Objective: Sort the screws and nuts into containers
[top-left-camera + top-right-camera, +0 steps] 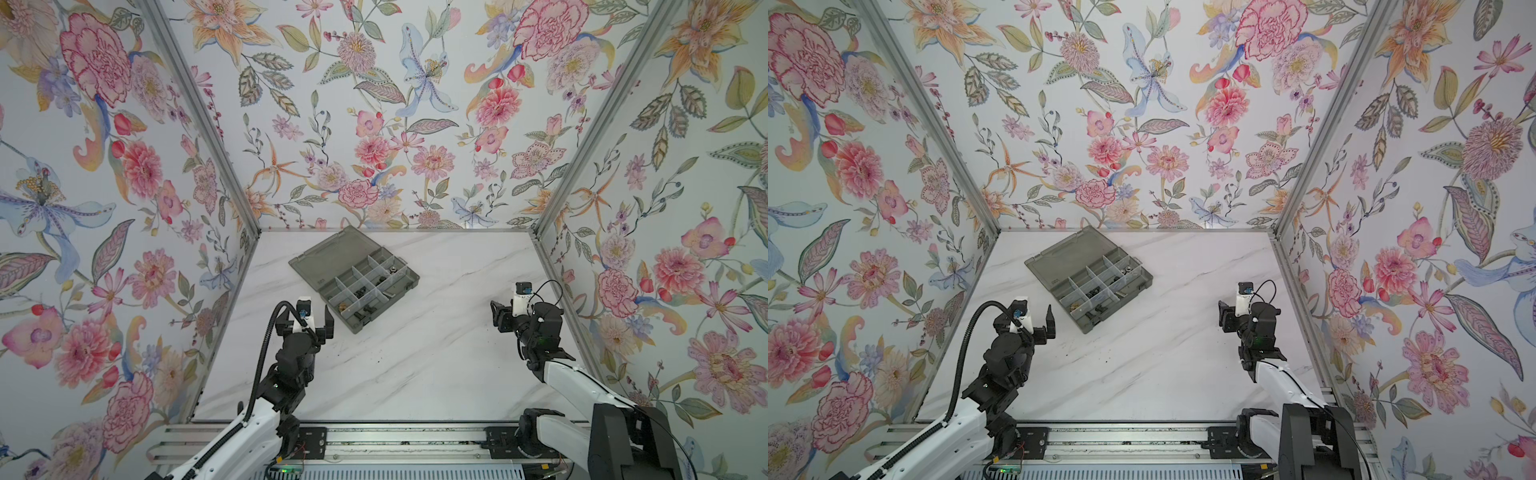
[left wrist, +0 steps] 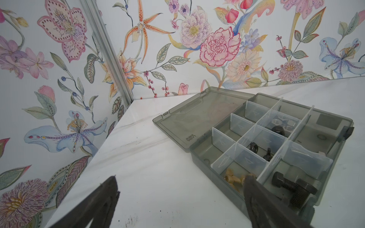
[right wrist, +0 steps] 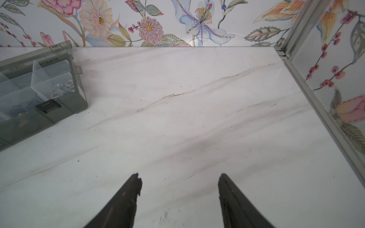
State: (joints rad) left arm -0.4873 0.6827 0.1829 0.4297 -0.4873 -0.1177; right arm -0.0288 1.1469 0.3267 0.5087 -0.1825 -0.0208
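The smoky-grey organizer box [image 1: 401, 286] [image 1: 1136, 286] lies open at the back middle of the table in both top views, its flat lid [image 2: 197, 114] folded away. Its containers hold parts. Two black screws [image 2: 292, 187] share a near corner cell. A brass wing nut [image 2: 234, 178], black nuts [image 2: 252, 146] and silver nuts [image 2: 282, 122] [image 3: 63, 88] lie in other cells. My left gripper [image 1: 306, 321] [image 1: 1025, 322] [image 2: 181, 178] hangs open and empty just in front of the box's near-left corner. My right gripper [image 1: 500, 318] [image 1: 1227, 318] [image 3: 179, 175] hovers open and empty over bare table, well right of the box.
The white marble tabletop [image 1: 415, 365] carries only small dark specks in front of the box. Floral walls with metal corner posts [image 1: 232, 174] close in the left, back and right. A rail [image 1: 395, 440] with both arm bases runs along the front edge.
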